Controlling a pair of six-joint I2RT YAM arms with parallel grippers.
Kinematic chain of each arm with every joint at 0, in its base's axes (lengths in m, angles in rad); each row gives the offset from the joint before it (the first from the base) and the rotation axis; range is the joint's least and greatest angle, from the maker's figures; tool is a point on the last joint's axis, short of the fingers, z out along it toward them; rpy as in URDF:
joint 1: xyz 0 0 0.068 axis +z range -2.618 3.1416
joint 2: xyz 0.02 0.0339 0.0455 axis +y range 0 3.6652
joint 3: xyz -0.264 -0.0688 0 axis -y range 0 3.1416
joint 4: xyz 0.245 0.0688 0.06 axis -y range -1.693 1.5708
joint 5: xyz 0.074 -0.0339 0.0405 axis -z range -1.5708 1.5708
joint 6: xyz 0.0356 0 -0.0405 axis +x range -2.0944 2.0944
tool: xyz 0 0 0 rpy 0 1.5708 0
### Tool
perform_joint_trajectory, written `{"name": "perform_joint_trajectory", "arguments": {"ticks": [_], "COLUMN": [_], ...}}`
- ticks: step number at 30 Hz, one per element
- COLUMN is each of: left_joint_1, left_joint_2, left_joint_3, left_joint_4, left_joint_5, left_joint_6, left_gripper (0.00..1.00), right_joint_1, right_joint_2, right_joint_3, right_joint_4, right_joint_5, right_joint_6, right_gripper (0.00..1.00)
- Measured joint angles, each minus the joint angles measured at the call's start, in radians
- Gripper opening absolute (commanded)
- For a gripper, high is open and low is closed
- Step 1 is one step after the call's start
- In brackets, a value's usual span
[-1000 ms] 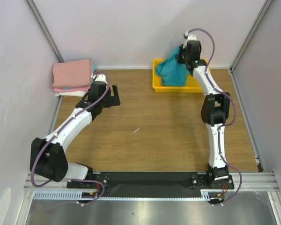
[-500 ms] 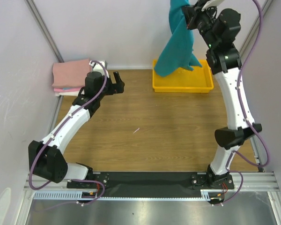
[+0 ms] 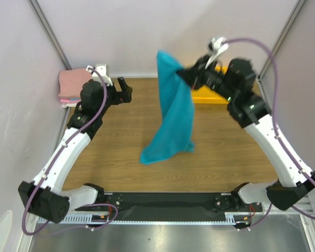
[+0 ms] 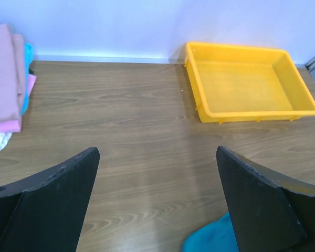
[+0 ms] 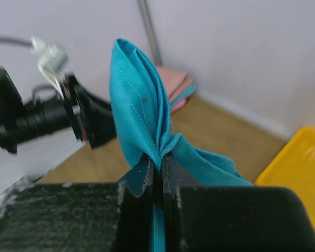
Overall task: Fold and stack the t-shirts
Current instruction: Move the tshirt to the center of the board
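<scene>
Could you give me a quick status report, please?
Right end effector shut on teal cloth t-shirt, dangling over wooden table. Left end effector open, empty. Nothing blocking.

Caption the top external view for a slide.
Right gripper holds the teal t-shirt dangling over the table; open left gripper hovers beside the folded stack.

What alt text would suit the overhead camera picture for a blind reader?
The right gripper, shut on a teal-blue cloth t-shirt, holds it hanging over a wooden table. The open left gripper is near a stack of folded pink t-shirts at the far left; a yellow plastic tray sits at the back, just right of centre.
</scene>
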Motion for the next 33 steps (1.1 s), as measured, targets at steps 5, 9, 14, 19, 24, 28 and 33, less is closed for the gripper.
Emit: {"name": "perform_joint_trajectory", "arguments": {"ticks": [5,9,14,19,24,28,33], "left_joint_1": [0.0,0.0,0.0,0.0,0.0,0.0,0.019], "left_joint_2": [-0.106,-0.143,-0.15,-0.156,-0.18,-0.205,-0.203], "left_joint_3": [-0.089,-0.176,-0.286,-0.345,-0.351,-0.351,-0.346], "left_joint_4": [-0.028,-0.053,-0.088,-0.096,-0.103,-0.139,-0.246], "left_joint_5": [-0.016,-0.019,-0.019,-0.007,-0.02,-0.09,-0.205], "left_joint_6": [0.006,0.003,-0.02,-0.055,-0.114,-0.163,-0.233], "left_gripper": [1.0,1.0,1.0,1.0,1.0,1.0,1.0], "right_joint_1": [0.08,0.143,0.165,0.19,0.271,0.321,0.391], "right_joint_2": [-0.093,-0.055,0.029,0.161,0.309,0.34,0.34], "right_joint_3": [-0.457,-0.633,-0.702,-0.718,-0.682,-0.642,-0.608], "right_joint_4": [0.138,0.148,0.169,0.21,0.183,0.171,0.18], "right_joint_5": [-0.009,0.042,0.077,0.045,-0.034,-0.129,-0.226], "right_joint_6": [0.132,0.145,0.161,0.167,0.111,0.057,-0.018], "right_gripper": [0.0,0.0,0.0,0.0,0.0,0.0,0.52]}}
